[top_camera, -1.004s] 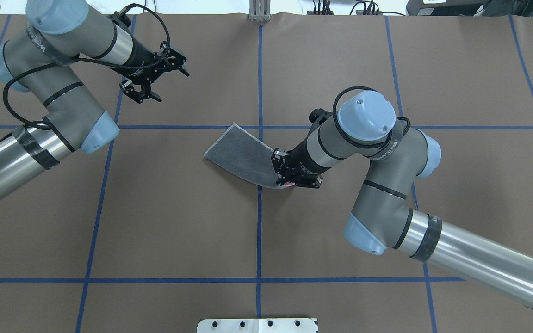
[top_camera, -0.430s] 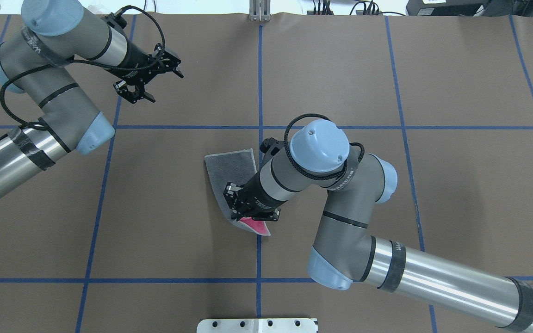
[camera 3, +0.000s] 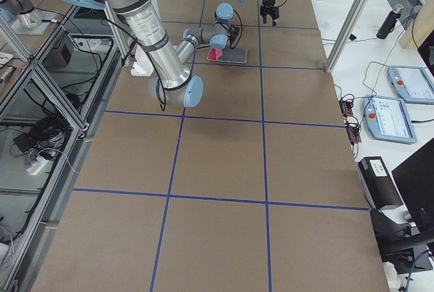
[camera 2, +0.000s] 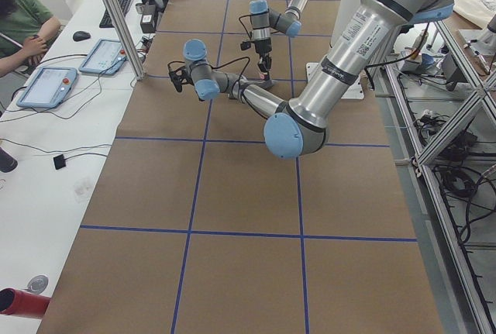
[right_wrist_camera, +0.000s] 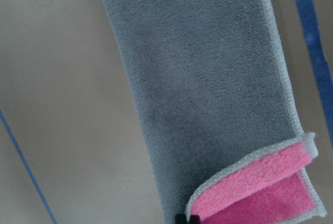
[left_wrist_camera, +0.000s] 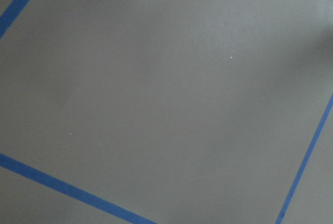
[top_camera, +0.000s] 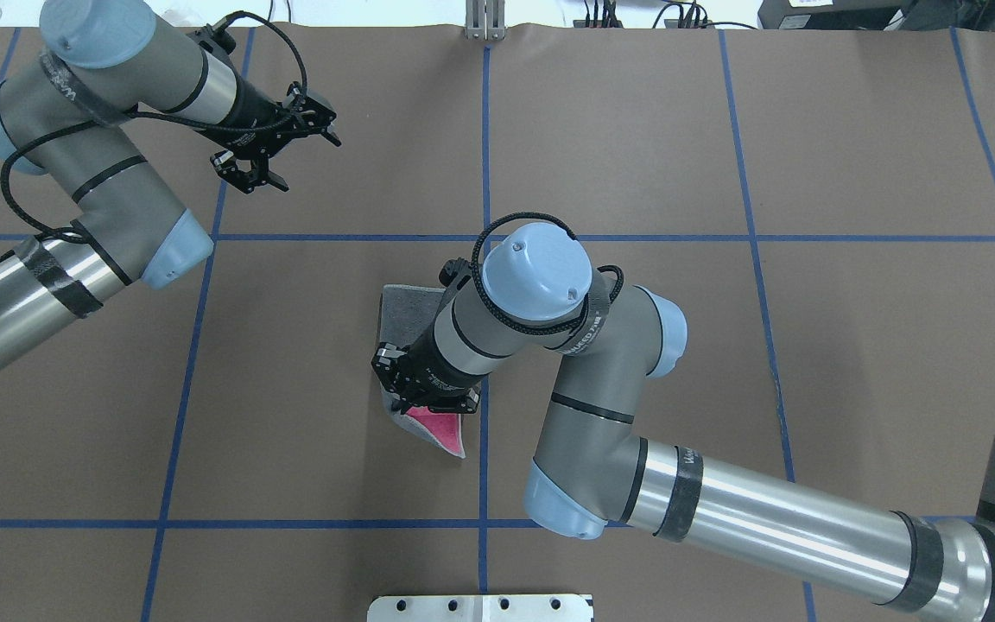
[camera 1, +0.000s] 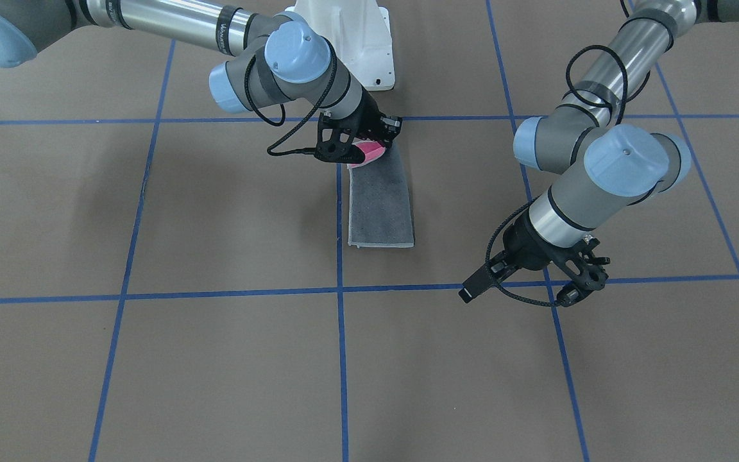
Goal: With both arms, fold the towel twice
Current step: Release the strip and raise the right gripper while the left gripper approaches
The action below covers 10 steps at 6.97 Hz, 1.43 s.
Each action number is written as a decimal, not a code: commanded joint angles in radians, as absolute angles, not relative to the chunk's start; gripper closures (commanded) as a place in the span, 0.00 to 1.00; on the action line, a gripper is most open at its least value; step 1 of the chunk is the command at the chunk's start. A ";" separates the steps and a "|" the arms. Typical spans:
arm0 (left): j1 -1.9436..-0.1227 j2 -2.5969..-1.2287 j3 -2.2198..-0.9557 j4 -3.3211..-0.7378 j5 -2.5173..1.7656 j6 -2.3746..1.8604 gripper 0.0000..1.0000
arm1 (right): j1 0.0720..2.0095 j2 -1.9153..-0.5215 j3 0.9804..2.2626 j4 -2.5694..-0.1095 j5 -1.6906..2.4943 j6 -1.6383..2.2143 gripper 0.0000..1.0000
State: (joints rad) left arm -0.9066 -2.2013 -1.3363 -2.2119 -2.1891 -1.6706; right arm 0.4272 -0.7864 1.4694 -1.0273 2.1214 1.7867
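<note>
Towel [top_camera: 408,309] is lying on the table [top_camera: 290,389] near the middle, just on the robot's left of the centre tape line [top_camera: 484,130], already folded into a narrow strip with the grey face out and the light hem running round the edges. The right end effector [top_camera: 421,404] is pinching the strip's end nearest the robot base, jaws closed down on the cloth; that end is curling up off the table and showing the pink inner face [top_camera: 437,425]. The front view is showing the same: right end effector [camera 1: 362,146] clamped on the pink corner, the rest of the towel [camera 1: 380,205] lying flat and pointing away from the base. The right wrist camera is looking down the grey strip [right_wrist_camera: 203,94], with the pink flap peeling up at the bottom of the frame and only a sliver of black fingertip visible at the edge. The right arm [top_camera: 722,510] is reaching in low across the table and covering part of the strip from above. The left end effector [top_camera: 303,160] is hovering over the table a little left of the middle, fingers spread wide and holding nothing, well apart from the towel. The left wrist camera is seeing only bare table and tape.
</note>
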 commanded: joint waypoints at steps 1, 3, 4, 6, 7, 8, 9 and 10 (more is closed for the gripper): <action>-0.904 -2.201 -1.338 -2.214 -2.191 -1.672 0.00 | 0.431 -0.781 1.473 -0.982 2.120 1.790 0.00; -0.900 -2.200 -1.345 -2.221 -2.192 -1.672 0.00 | 0.503 -0.799 1.509 -0.988 2.125 1.799 0.00; -0.897 -2.200 -1.368 -2.221 -2.195 -1.672 0.00 | 0.555 -0.836 1.547 -0.989 2.135 1.796 0.00; -0.844 -2.177 -1.486 -2.212 -2.195 -1.693 0.00 | 0.700 -0.925 1.589 -0.983 2.176 1.755 0.00; -0.801 -2.121 -1.570 -2.212 -2.188 -1.766 0.00 | 0.780 -0.954 1.585 -0.986 2.272 1.653 0.00; -0.764 -2.096 -1.618 -2.212 -2.181 -1.823 0.00 | 0.835 -0.980 1.580 -0.988 2.349 1.590 0.00; -0.693 -2.023 -1.693 -2.214 -2.115 -1.833 0.00 | 0.851 -0.986 1.578 -0.985 2.361 1.571 0.00; -0.610 -1.987 -1.742 -2.212 -2.055 -1.832 0.00 | 0.853 -0.988 1.575 -0.983 2.361 1.565 0.00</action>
State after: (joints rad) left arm -0.7013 -2.0414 -1.6724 -2.2127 -2.1221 -1.8211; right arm 0.8370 -0.9804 1.5787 -0.9853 2.3452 1.5861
